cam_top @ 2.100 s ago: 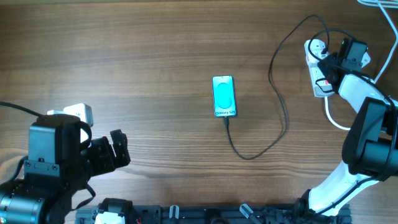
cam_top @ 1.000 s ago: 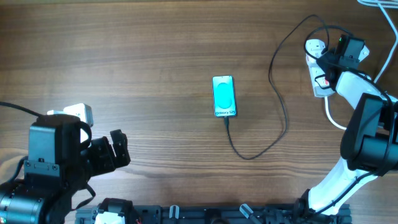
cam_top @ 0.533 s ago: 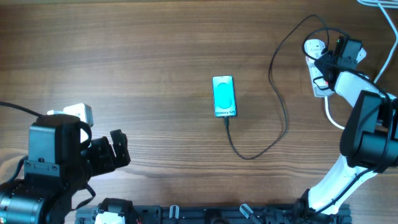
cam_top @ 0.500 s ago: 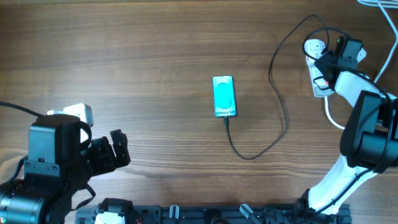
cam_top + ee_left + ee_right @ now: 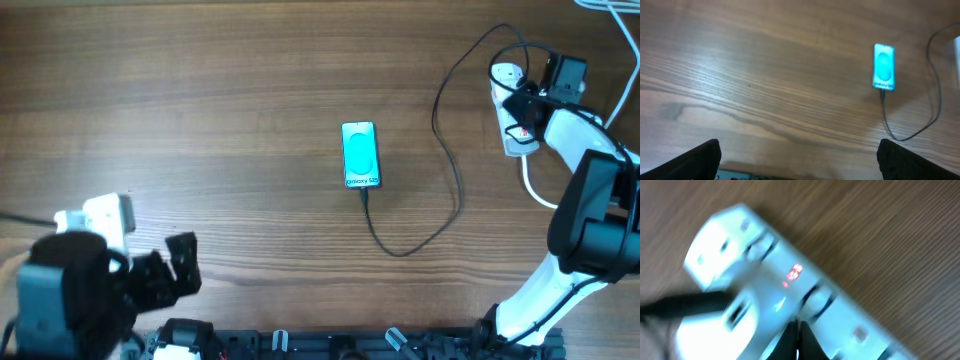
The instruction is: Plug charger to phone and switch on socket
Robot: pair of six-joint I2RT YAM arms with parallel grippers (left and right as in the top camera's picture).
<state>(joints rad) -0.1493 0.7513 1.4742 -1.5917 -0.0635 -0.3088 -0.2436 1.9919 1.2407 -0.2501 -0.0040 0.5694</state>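
Overhead view, with both wrist views. The phone (image 5: 360, 155) lies flat at the centre of the table (image 5: 200, 100), turquoise screen up, long edges running top to bottom of the frame. Bare wood surrounds it on the left, above and below. The charger (image 5: 456, 175) meets the phone's lower short edge, loops toward the lower middle, then climbs the right-hand side to the socket (image 5: 513, 142), which sits near the upper right edge. A white lead (image 5: 535, 190) curves away below the socket.

The right gripper (image 5: 522, 104) is at the socket. In the blurred right wrist view its fingers are pressed together into a narrow dark wedge at the bottom centre, right over the strip's white face. A red glow (image 5: 794, 273) shows there; contact cannot be judged.

The left gripper (image 5: 180, 268) is in the lower left, well apart from the phone. Its fingers are spread wide into the two lower corners of the left wrist view, and nothing lies between them.
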